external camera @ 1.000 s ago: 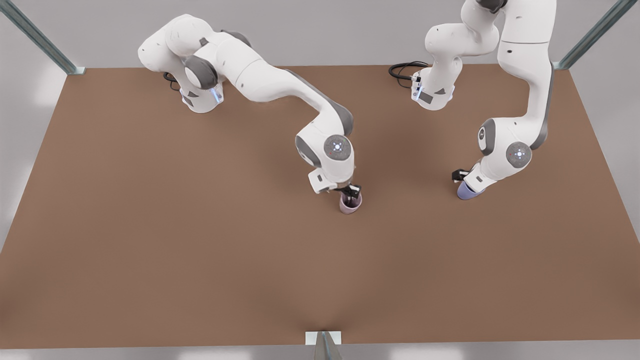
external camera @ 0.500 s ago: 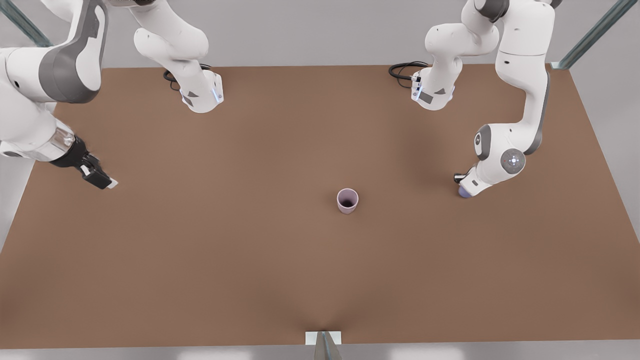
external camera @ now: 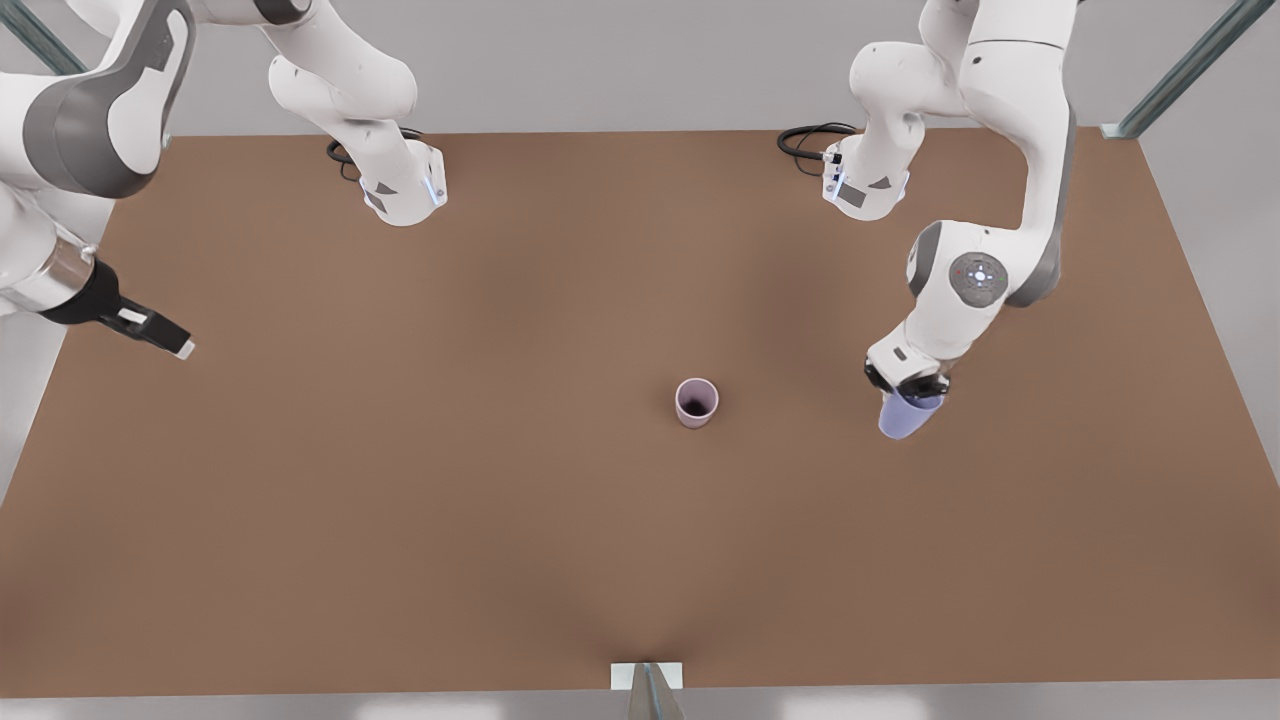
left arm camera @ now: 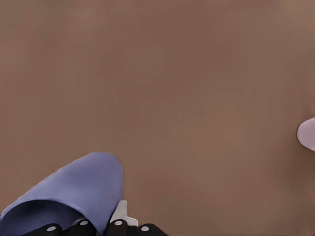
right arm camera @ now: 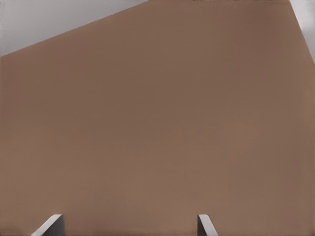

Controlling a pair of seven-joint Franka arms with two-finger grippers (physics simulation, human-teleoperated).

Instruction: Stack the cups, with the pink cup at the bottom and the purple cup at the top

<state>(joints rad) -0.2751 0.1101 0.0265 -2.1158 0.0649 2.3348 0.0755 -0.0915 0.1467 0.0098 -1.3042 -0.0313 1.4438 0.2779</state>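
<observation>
The pink cup (external camera: 696, 402) stands upright on the brown table (external camera: 400, 480), near the middle, with nothing touching it; its edge also shows in the left wrist view (left arm camera: 307, 133). The purple cup (external camera: 905, 415) hangs tilted above the table toward the front view's right, with my left gripper (external camera: 908, 388) shut on its rim. The left wrist view shows the purple cup (left arm camera: 74, 191) close up, my fingers (left arm camera: 118, 227) pinching its wall. My right gripper (external camera: 165, 340) waits high at the front view's left edge, open, its fingertips (right arm camera: 49, 225) wide apart over bare table.
Both arm bases (external camera: 400, 190) (external camera: 865, 185) stand at the table's far edge, with a black cable (external camera: 805, 140) beside the one on the front view's right. A small bracket (external camera: 647, 677) sits at the near edge.
My right gripper let go of the pink cup and withdrew to the front view's left. My left gripper has lifted the purple cup off the table and shifted slightly toward the pink cup.
</observation>
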